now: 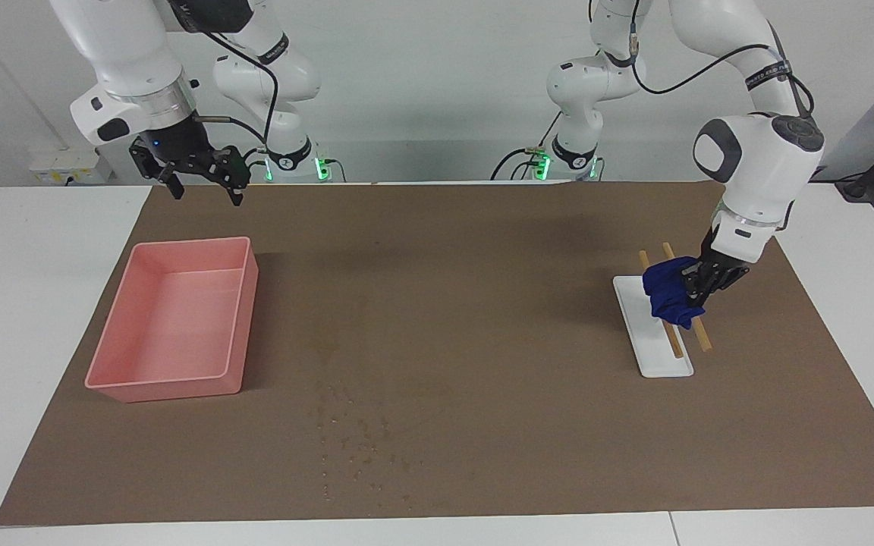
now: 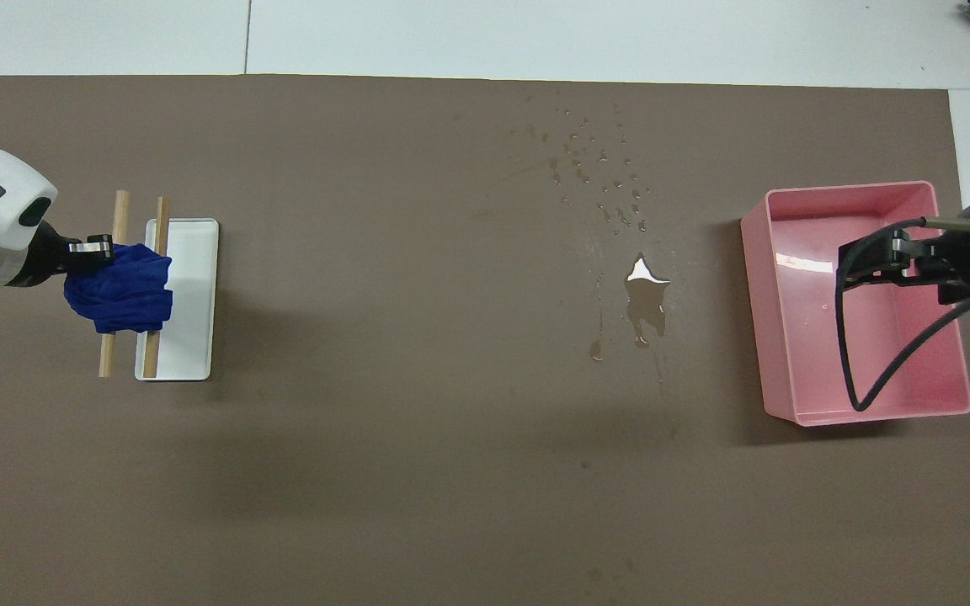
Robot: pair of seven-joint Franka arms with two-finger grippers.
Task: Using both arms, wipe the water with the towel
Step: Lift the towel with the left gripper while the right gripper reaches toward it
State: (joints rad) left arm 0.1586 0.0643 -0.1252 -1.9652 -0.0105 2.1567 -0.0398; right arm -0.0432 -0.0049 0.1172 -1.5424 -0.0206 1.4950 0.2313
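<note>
The blue towel (image 1: pixel 667 294) hangs bunched from my left gripper (image 1: pixel 692 291), which is shut on it just above two wooden sticks (image 1: pixel 702 338) and a white tray (image 1: pixel 663 358). In the overhead view the towel (image 2: pixel 121 293) covers the middle of the sticks (image 2: pixel 105 358), with the left gripper (image 2: pixel 100 249) at its edge. The water (image 1: pixel 361 441) is a scatter of droplets on the brown mat, farther from the robots than the pink tray; overhead it (image 2: pixel 596 172) also shows a small puddle (image 2: pixel 645 296). My right gripper (image 1: pixel 205 193) is open, raised over the pink tray (image 2: pixel 864 415).
The pink tray (image 1: pixel 234 318) stands at the right arm's end of the brown mat (image 1: pixel 452 288). The white tray (image 2: pixel 196 337) and sticks lie at the left arm's end. A black cable (image 2: pixel 845 353) loops from the right wrist over the pink tray.
</note>
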